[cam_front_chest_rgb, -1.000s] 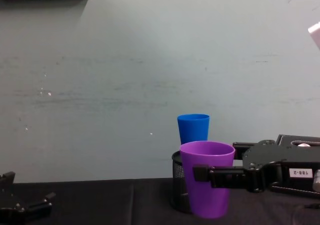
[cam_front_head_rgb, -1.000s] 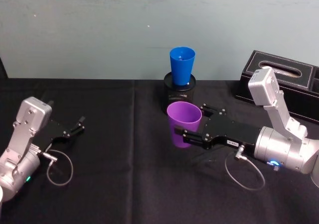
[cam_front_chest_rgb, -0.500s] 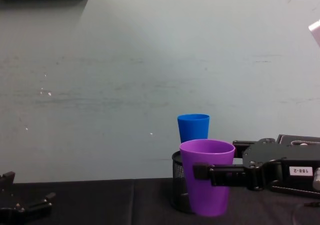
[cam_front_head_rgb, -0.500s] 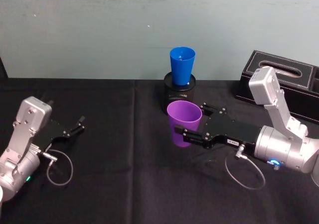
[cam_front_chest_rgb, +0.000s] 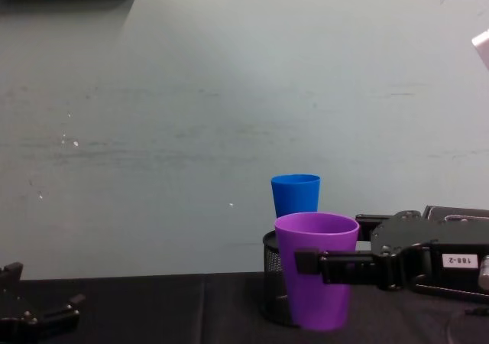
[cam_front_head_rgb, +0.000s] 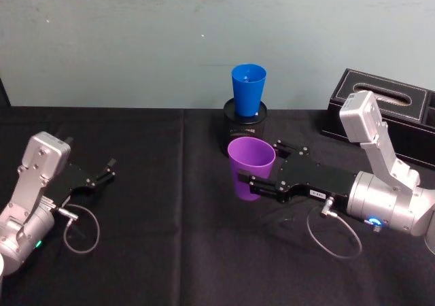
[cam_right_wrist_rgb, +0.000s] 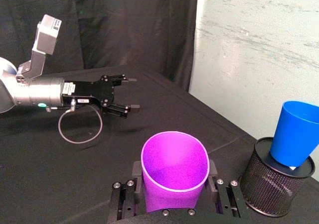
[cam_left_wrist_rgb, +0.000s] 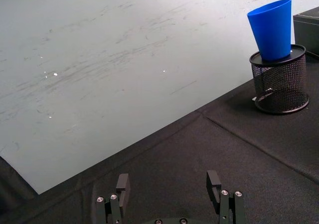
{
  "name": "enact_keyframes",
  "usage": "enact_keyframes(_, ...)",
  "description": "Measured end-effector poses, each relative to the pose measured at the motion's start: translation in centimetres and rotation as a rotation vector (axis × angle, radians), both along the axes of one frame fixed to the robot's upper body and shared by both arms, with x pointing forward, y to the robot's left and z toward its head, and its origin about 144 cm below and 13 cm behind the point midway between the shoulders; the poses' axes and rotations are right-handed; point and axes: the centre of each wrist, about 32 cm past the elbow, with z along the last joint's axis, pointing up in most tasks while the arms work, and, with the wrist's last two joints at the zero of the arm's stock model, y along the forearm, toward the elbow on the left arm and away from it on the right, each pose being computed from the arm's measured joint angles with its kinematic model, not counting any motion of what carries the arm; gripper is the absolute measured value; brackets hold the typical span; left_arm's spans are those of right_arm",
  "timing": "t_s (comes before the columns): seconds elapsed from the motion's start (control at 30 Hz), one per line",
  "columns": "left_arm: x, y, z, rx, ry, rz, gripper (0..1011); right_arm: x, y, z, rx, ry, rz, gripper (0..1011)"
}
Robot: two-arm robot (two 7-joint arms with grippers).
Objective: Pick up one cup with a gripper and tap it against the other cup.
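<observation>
While the right hand [cam_front_head_rgb: 258, 163] pinches the purple cup [cam_front_head_rgb: 250, 155], the tap is next: lift it onward to the blue cup [cam_front_head_rgb: 247, 92] beyond its fingertips; left hand [cam_front_head_rgb: 107, 170] idle, spread.

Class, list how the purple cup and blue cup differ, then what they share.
Support: the purple cup is clamped in the right end effector; the blue cup sits loose on an upturned wire-mesh pen holder. Place: the purple cup is nearer the robot than the blue cup. Shared: plain tapered tumblers, mouths up. Left end effector: parked, open.
</observation>
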Motion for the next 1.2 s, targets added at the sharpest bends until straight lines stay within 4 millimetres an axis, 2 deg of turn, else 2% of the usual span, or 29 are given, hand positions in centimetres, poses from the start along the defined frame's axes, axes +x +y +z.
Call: enact_keyframes(1.2,0.0,0.0,0.0,0.0,0.0,0.0,1011,0.0,0.0,0.0,0.0,0.0,0.001,732)
